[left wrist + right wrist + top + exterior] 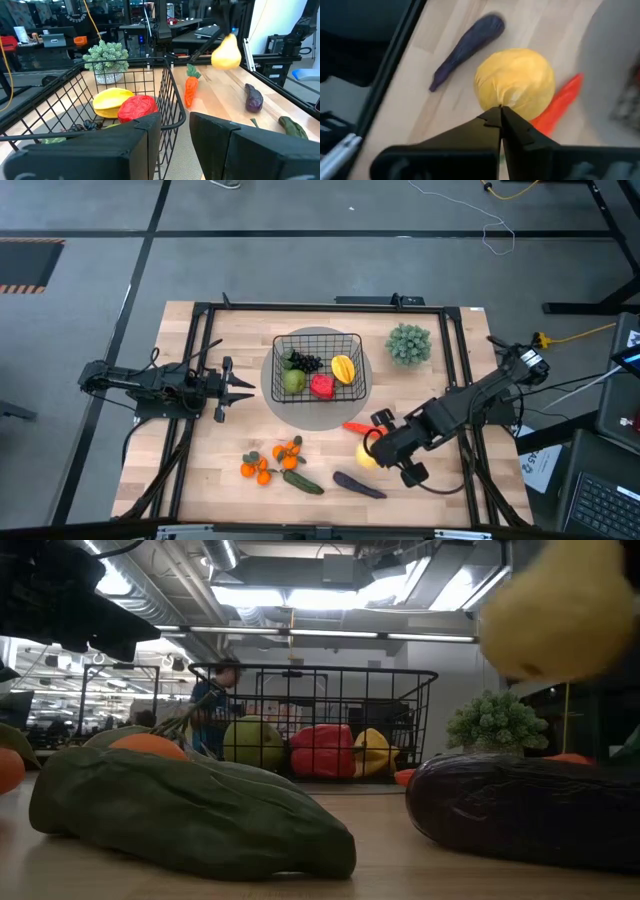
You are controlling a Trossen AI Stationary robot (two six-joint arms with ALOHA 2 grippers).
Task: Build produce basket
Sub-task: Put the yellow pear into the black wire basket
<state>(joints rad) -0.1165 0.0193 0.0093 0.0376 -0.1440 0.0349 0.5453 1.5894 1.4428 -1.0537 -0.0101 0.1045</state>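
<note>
I've got the right gripper [371, 450] clamped on the yellow pear, held above the table near the carrot [357, 427]; basket [318, 367] sits further back. Left gripper [240, 389] waits, jaws apart.

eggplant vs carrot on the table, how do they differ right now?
Colour: the eggplant is dark purple; the carrot is orange with a green top.
Place: the eggplant lies near the table's front edge, beside the cucumber; the carrot lies closer to the basket, just outside its front.
Relative to the right gripper, lifting the yellow pear: carrot on its basket side, eggplant on its near side.
Shared: both elongated, lying flat, not yet in the basket.
</note>
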